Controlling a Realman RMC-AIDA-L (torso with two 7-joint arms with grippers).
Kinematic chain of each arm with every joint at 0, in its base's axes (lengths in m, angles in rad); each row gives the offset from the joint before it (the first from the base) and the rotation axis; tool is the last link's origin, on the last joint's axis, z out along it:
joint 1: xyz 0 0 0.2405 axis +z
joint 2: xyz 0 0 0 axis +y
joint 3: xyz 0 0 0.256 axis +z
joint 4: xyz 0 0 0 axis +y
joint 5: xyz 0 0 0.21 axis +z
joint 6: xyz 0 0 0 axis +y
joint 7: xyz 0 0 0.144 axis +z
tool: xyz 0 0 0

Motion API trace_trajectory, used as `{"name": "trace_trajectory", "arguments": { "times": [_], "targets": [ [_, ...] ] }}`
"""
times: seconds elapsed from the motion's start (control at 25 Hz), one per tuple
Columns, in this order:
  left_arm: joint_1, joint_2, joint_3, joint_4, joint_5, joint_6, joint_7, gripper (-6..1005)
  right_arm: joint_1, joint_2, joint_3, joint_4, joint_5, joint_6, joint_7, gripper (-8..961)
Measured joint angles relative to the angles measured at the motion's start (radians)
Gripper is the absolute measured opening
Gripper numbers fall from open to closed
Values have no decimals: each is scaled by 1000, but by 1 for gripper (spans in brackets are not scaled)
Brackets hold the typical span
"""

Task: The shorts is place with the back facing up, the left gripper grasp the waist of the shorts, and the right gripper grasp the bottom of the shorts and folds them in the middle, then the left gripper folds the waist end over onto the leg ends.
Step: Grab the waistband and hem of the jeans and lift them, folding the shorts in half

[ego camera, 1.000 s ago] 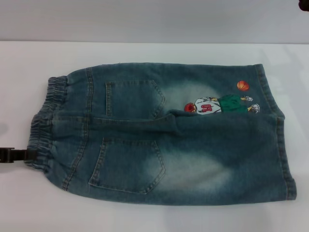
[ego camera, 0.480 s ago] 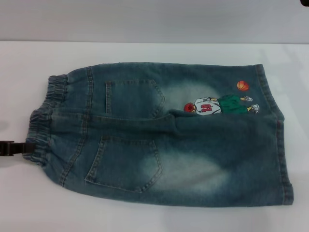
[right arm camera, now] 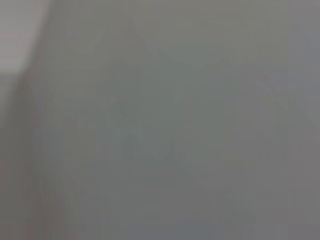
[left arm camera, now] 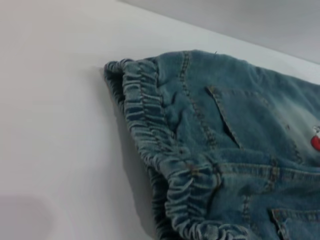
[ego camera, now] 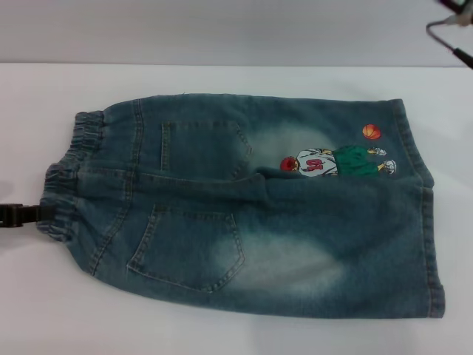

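The shorts lie flat on the white table, unfolded, pockets up.

The waist is at the left end, the leg ends at the right, with the cartoon print on the far half. The left gripper is at the near left corner of the waist, its jaws closed on the band. The right gripper shows only as a cable and dark tip at the far right corner, well apart from the cloth, its opening unclear.

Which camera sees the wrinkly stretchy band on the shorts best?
The left wrist view: the waist fills it close up, every ruffle showing. The head view shows the waist whole but farther off. The right wrist view shows none of it.
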Motion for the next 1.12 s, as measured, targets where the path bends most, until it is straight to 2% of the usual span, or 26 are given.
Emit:
{"name": "trace_trajectory", "arguments": {
  "times": [0.04, 0.08, 0.12, 0.2, 0.28, 0.52, 0.76, 1.12],
  "targets": [
    [-2, -3, -7, 0, 0, 0, 3, 44, 26, -8, 70, -42, -224, -61, 124, 737],
    [-3, -4, -12, 0, 0, 0, 4, 44, 40, -10, 102, -62, -337, -94, 180, 737],
    [-6, -5, -18, 0, 0, -1, 5, 44, 40, -10, 102, -62, -337, -94, 180, 737],
    [-9, -8, -28, 0, -1, -6, 7, 44, 72, -7, 156, -104, -535, -151, 264, 737],
    [-12, -12, -37, 0, -1, -9, 12, 44, 94, -1, 180, -134, -662, -182, 312, 737],
    [-17, -23, -48, 0, -2, -12, 18, 45, 173, 4, 194, -211, -1014, -339, 482, 736],
    [-19, -34, -67, 0, -4, -23, 19, 45, 211, 11, 197, -270, -1266, -486, 586, 737],
    [-19, -47, -72, -1, -14, -48, 26, 45, 218, 13, 199, -245, -1509, -577, 629, 737]
  ]
}}
